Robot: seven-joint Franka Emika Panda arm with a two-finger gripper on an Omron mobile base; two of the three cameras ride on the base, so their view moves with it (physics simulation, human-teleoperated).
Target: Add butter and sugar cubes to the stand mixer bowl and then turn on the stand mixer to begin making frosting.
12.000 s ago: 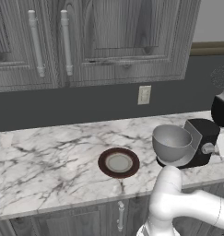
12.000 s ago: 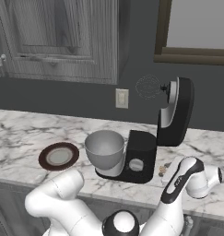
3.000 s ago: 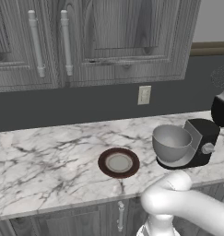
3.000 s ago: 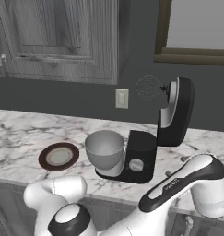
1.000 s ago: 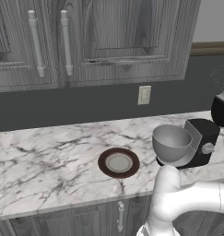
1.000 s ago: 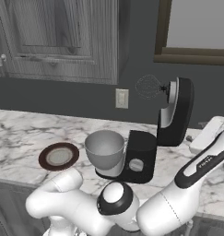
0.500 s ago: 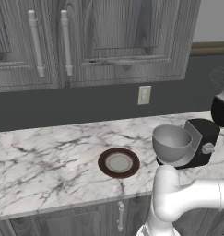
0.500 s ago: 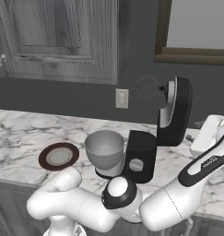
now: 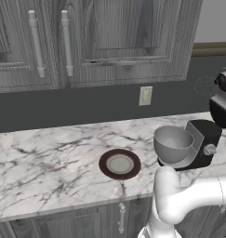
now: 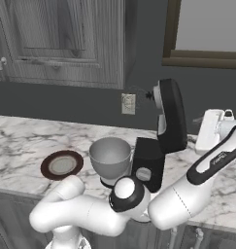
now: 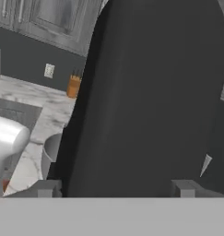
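Black gloss: stand mixer (image 10: pixel 160 131), head tilted up at 12 o'clock, silver knob (image 9: pixel 209 149) on its base.
Grey metal: stand mixer bowl (image 9: pixel 172 145) on the mixer base, at 3 o'clock of the brown plate (image 9: pixel 119 164).
Gripper (image 11: pixel 118 189): jaws spread wide, holding nothing, close against the mixer head.
Hand view extra: orange holder (image 11: pixel 73 86) on the counter.
Writing: none readable.

Grey bowl (image 9: pixel 173 144) on black mixer (image 9: pixel 205 144); brown plate (image 9: pixel 119 164) beside.

Glossy white rounded arm segments, dark joint cap, black forearm stripe
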